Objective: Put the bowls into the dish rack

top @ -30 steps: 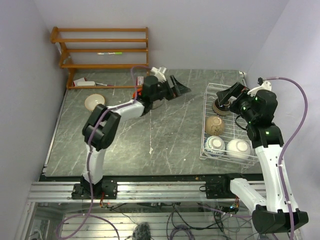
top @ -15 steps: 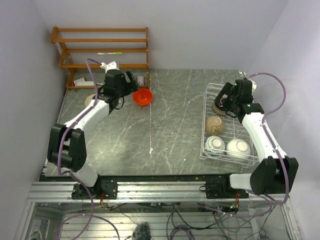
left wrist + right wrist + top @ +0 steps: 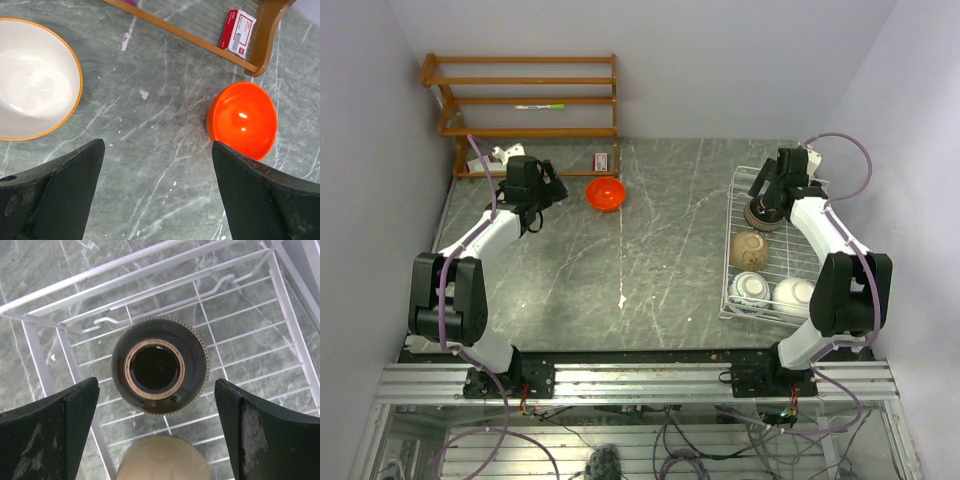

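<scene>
Fingers [image 3: 55, 195] of the left gripper [image 3: 157, 150] and right gripper [image 3: 156, 387] are held wide, empty. The orange-red bowl [image 3: 244, 120] is seen at two o'clock, outside the dish rack [image 3: 784, 255]. Likely rigid, slick, breakable; its rim is best pinched.

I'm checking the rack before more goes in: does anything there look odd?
No, all four bowls in the dish rack sit upside down, foot ring up. Nothing looks spilled or broken.

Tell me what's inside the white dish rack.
The dish rack holds four bowls upside down: a dark brown bowl, a cream bowl, a patterned bowl, a white bowl. Whatever lies under them is hidden.
</scene>
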You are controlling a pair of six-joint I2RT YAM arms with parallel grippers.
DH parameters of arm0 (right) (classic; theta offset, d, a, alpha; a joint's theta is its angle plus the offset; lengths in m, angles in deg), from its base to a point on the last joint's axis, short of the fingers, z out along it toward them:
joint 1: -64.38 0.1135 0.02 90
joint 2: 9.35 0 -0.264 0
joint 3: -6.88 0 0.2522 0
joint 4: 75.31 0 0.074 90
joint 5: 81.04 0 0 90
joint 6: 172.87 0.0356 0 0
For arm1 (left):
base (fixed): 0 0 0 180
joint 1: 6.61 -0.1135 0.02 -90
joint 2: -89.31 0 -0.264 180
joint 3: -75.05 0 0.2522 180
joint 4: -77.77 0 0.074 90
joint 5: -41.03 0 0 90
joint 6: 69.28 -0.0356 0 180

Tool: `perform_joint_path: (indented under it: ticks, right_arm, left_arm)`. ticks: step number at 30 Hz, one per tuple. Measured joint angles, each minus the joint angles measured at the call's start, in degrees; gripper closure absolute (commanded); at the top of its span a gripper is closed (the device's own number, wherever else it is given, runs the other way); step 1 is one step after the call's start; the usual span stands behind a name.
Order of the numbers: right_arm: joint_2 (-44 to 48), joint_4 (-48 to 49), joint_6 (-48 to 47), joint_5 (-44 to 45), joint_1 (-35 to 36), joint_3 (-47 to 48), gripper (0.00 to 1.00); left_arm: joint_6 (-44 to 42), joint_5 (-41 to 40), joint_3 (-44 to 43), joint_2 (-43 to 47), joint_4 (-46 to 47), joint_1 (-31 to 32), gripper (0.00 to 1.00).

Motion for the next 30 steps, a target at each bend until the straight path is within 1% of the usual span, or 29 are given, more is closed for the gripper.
perform_joint_path:
  ticks: [9,15,20,26,30]
  right_arm:
    - [-7.6,4.9,-0.7,-1.6,-1.8,0.8,0.00]
    - [-7.1,5.7,0.0,0.4,-1.9,-0.5,0.00]
    - [-3.0,4.4,2.2,4.4,-3.3,-4.5,0.00]
    - [5.7,2.5,4.9,5.4,-9.5,-12.3,0.00]
    - [10.5,1.3,6.2,6.0,-9.9,-16.7,0.00]
  left_arm:
    - [-0.8,0.0,0.2,2.9,0.6,0.0,0.01]
    - [-0.9,0.0,0.2,3.5,1.1,0.0,0.01]
    - [-0.9,0.4,0.8,3.5,1.1,0.0,0.01]
    - [-0.8,0.9,1.2,3.5,1.2,0.0,0.00]
    - [-0.8,1.0,1.4,3.5,1.1,0.0,0.00]
